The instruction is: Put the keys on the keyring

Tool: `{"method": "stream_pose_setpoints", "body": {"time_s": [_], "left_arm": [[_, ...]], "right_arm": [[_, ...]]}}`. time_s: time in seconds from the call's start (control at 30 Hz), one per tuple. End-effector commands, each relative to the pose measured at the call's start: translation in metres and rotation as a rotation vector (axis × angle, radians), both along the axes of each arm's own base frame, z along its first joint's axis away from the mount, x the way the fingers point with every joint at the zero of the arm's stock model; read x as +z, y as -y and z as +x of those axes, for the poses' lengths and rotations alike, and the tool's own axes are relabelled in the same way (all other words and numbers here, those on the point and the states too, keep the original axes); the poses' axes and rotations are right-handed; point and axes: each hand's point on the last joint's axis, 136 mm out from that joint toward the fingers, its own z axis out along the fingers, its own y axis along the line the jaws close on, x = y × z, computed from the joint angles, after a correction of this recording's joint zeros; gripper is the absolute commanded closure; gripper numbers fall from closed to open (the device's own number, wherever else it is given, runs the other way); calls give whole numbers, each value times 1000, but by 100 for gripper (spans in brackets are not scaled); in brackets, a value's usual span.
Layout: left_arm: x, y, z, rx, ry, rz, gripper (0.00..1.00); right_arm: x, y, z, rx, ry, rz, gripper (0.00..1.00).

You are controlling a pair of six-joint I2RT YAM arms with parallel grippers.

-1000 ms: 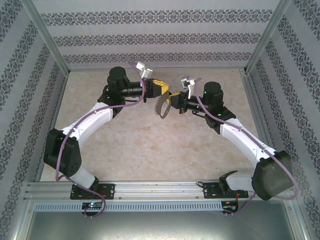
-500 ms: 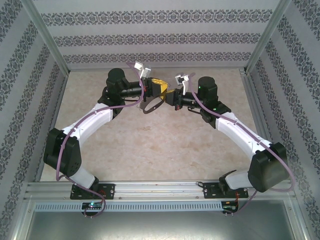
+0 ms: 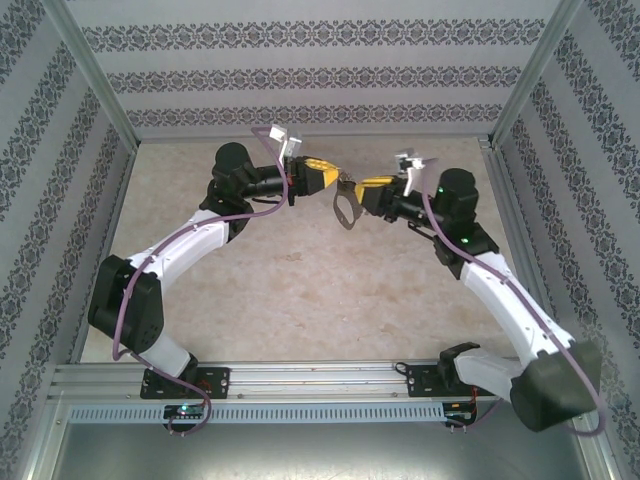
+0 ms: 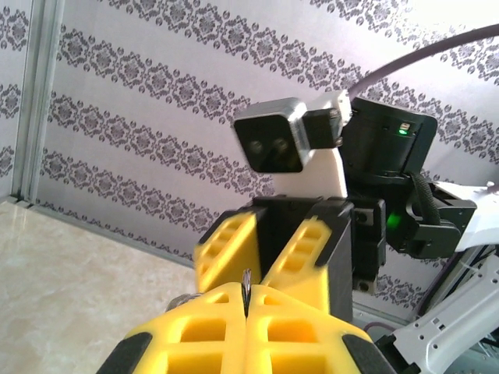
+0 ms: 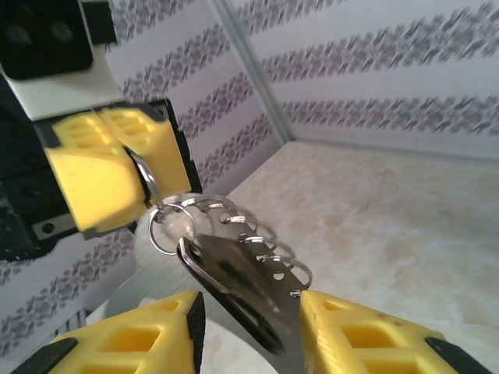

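Aloft above the table [image 3: 300, 290], the keyring [image 3: 347, 208] is pinched by the closed left gripper [image 3: 333, 180]. The right gripper [image 3: 361, 186] is parted around it. Its small rings [image 5: 251, 229] should be steadied before any threading is attempted.

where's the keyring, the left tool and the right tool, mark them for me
keyring [image 5: 242, 288]: right wrist view, on its flat grey plate
left tool [image 4: 245, 300]: left wrist view, seam between its shut fingertips
right tool [image 3: 362, 186]: top view, between its yellow fingertips

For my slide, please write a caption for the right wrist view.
The left pincer pinches one ring of the keyring, whose grey body lies inside the open right pincer.
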Motion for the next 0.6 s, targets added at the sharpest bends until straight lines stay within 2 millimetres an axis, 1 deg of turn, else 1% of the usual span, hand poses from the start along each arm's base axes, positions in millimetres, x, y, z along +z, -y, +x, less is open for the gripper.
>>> {"method": "stream_pose_setpoints", "body": {"time_s": [0.0, 0.13, 0.23, 0.37, 0.57], "left_arm": [[18, 2, -10, -43, 59, -64, 100], [21, 3, -10, -46, 66, -79, 100], [25, 2, -7, -36, 69, -104, 100], [30, 1, -3, -27, 62, -149, 100], [30, 1, 0, -15, 54, -168, 100]], "right_arm": [[25, 21, -4, -86, 65, 36, 62], [49, 26, -5, -109, 107, 75, 62], [62, 23, -1, -101, 118, 112, 62], [74, 12, 6, -71, 103, 183, 63], [84, -8, 12, -15, 85, 254, 65]]}}
